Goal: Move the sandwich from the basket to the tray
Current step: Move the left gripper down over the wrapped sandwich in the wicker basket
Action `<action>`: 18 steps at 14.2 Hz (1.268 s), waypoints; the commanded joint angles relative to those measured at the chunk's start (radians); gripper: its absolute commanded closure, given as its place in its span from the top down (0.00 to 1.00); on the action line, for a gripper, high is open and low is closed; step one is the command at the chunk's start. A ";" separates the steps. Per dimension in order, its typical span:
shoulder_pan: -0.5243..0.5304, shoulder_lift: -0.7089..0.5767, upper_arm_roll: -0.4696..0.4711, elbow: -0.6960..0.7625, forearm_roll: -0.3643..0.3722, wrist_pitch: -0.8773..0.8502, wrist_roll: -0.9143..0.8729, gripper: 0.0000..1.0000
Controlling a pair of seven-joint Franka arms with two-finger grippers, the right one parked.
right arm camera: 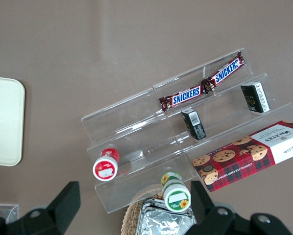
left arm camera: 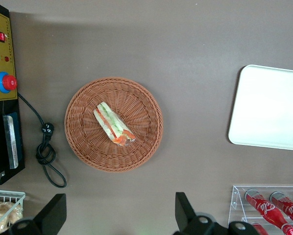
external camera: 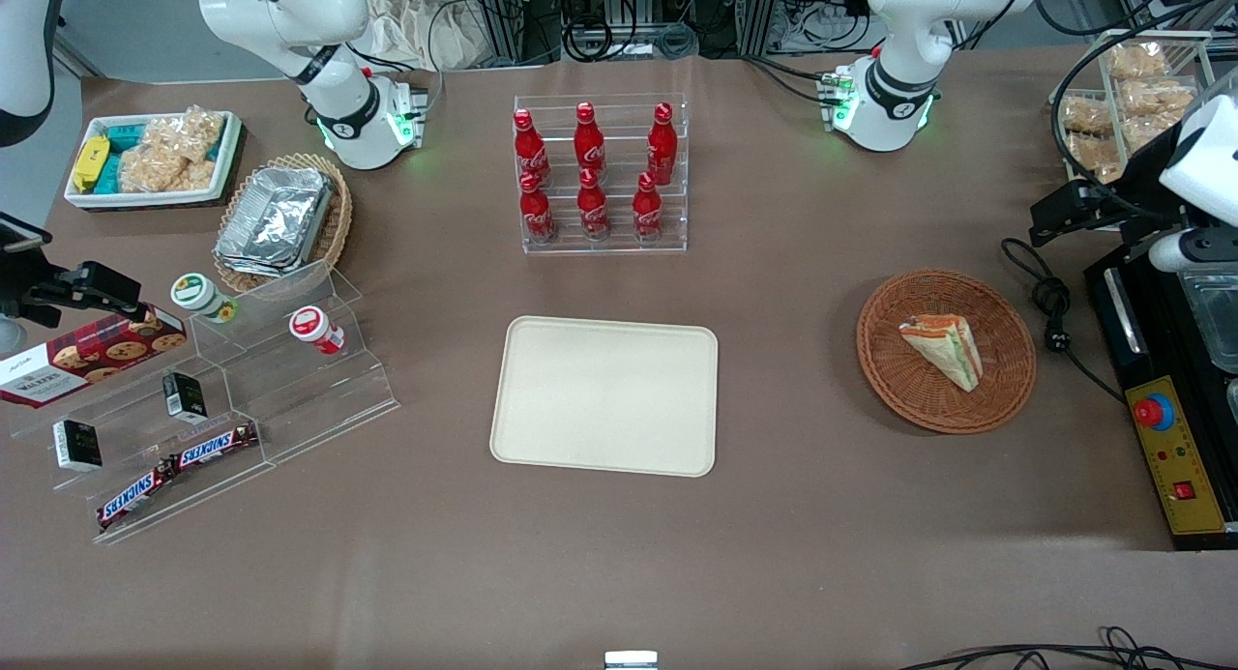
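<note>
Pre-grasp: hand (left arm camera: 118, 215) wide open, empty, high above the basket (left arm camera: 83, 142).
Sandwich (left arm camera: 114, 124) lies in the basket's middle, wedge on its side, untouched. Tray (external camera: 542, 438) sits bare on the tabletop, well apart from the basket toward the parked arm's end. Next, I'd say: descend over the basket, line the fingers across the wedge's narrow width, close gently since the wrap looks slippery.
</note>
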State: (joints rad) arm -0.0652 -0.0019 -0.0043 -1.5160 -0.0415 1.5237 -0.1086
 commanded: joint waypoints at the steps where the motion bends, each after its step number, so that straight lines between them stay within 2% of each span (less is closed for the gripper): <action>1: -0.007 0.019 0.006 0.030 -0.001 -0.039 0.010 1.00; 4: 0.005 0.022 0.013 -0.004 -0.009 -0.045 -0.045 1.00; 6: 0.037 0.022 0.015 -0.086 -0.015 -0.021 -0.051 1.00; 8: 0.044 0.008 0.018 -0.226 -0.006 0.103 -0.071 1.00; 11: 0.074 -0.035 0.023 -0.487 -0.004 0.399 -0.140 1.00; 13: 0.077 -0.026 0.024 -0.609 -0.006 0.565 -0.221 1.00; 15: 0.091 0.005 0.024 -0.703 -0.014 0.700 -0.287 1.00; 18: 0.094 0.075 0.026 -0.742 -0.014 0.757 -0.374 1.00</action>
State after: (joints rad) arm 0.0227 0.0495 0.0252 -2.2400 -0.0430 2.2520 -0.4232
